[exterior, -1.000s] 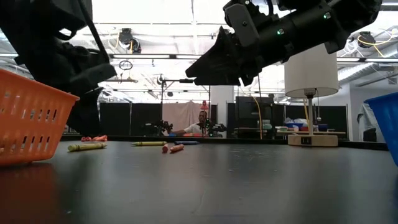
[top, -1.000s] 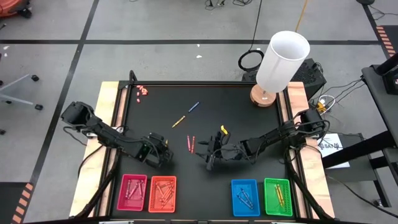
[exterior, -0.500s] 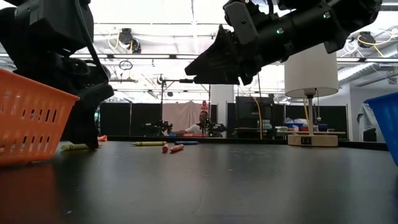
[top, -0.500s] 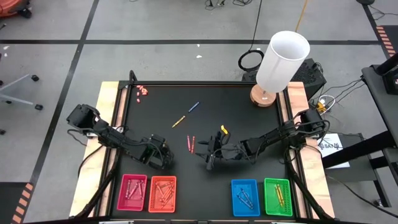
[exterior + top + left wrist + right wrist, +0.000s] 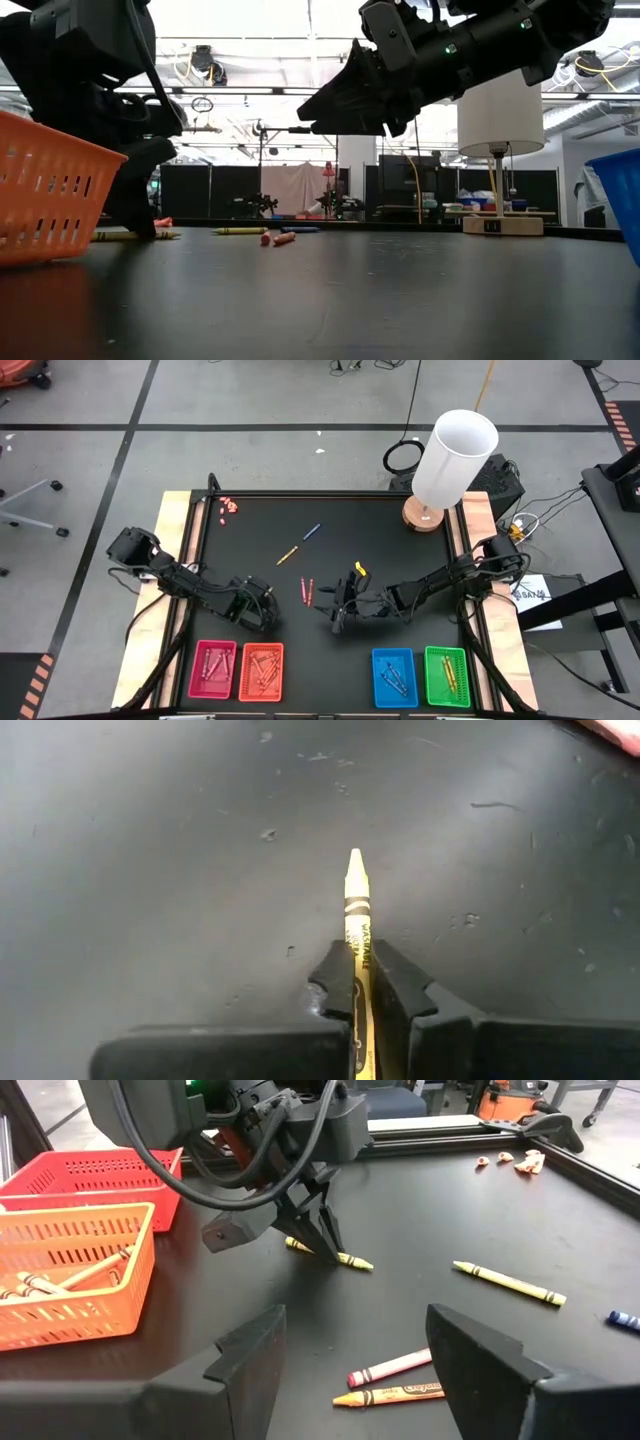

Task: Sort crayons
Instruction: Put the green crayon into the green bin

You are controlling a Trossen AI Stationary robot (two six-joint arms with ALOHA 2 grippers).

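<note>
The left tool [image 5: 360, 995] is pinching a yellow crayon [image 5: 355, 905] that is lying flat on the black bench [image 5: 390, 550], just beyond the orange tray [image 5: 262, 671] and the pink tray [image 5: 213, 668]. Its fingers [image 5: 318, 1228] are reaching down to the surface and closing narrowly on the crayon's wrapped shaft, with the pointed end sticking out ahead of them. The right tool [image 5: 338, 612] is hovering wide and empty over the middle of the bench, near a pink and an orange crayon [image 5: 390, 1396] lying side by side.

To do this pickup well, the left arm is probably best lifting straight up so the thin stick does not pivot in the narrow grip. A yellow crayon looks like it belongs with the yellow ones in the green tray [image 5: 446, 676] on the far right, past the blue tray [image 5: 394, 677], so the carry is crossing the right arm's space and needs clearance. Other crayons are lying farther back on the bench.
</note>
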